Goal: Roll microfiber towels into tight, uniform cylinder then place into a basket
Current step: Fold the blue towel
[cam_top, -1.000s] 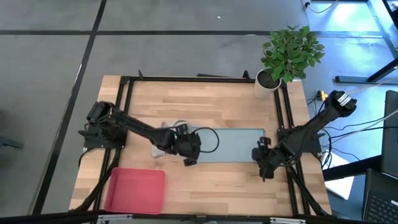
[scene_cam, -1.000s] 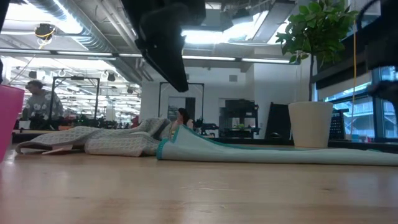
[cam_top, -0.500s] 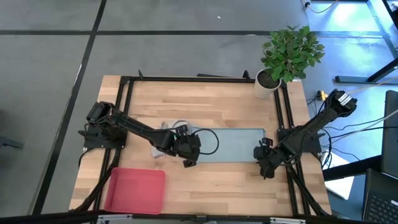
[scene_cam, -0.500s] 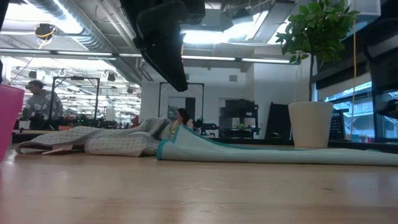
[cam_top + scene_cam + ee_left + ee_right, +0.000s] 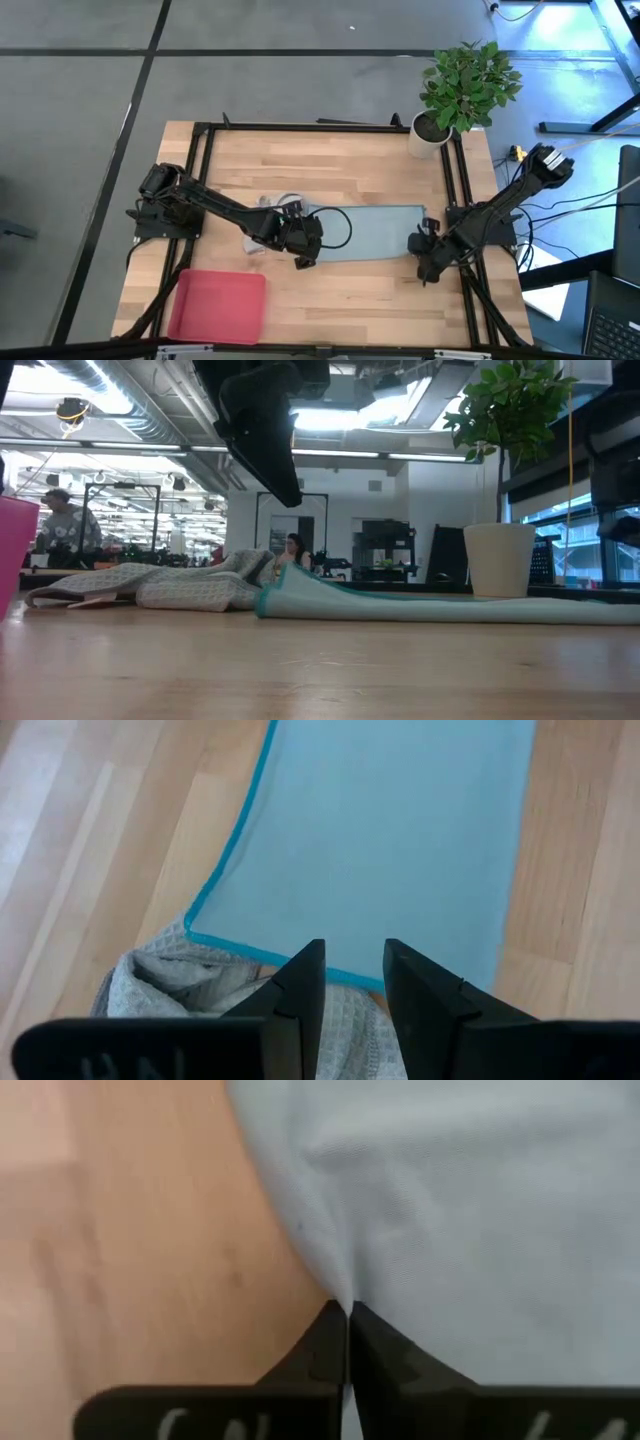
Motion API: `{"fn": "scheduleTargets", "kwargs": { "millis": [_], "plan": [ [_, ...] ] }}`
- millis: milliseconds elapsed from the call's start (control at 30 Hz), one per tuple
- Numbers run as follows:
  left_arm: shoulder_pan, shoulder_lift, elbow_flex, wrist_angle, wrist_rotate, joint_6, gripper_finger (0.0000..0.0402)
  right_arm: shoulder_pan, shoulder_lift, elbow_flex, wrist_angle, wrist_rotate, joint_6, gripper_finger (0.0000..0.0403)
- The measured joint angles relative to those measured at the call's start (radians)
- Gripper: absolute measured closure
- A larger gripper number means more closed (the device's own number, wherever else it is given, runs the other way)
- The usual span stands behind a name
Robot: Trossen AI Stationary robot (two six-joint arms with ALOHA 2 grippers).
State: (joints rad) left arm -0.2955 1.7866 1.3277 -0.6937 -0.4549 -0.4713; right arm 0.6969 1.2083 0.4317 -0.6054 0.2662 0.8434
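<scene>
Overhead, centre frame: blue towel (image 5: 375, 232) flat on the counter (image 5: 330, 170), grey towel (image 5: 268, 212) bunched at its left end, basket (image 5: 216, 305) lower left. Right wrist: right tool (image 5: 346, 1320) pinches the blue edge; keep tension. Left wrist: left tool (image 5: 353, 965) spread, empty.

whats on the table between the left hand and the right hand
The pale blue towel lies flat across that stretch, as the high view shows. The left hand hovers open at one end; the right hand pinches the other edge.
</scene>
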Motion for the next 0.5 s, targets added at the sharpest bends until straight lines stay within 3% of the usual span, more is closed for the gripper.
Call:
{"fn": "scheduleTargets", "kwargs": {
  "millis": [267,500],
  "plan": [
    [0.000,0.000,0.000,-0.001,0.000,0.002,0.0307,-0.012,0.001,0.178,-0.323,-0.001,-0.043,0.0397],
    [0.000,0.000,0.000,-0.001,0.000,0.003,0.0308,-0.081,0.000,0.295,-0.342,0.096,-0.255,0.0399]
  ]
}}
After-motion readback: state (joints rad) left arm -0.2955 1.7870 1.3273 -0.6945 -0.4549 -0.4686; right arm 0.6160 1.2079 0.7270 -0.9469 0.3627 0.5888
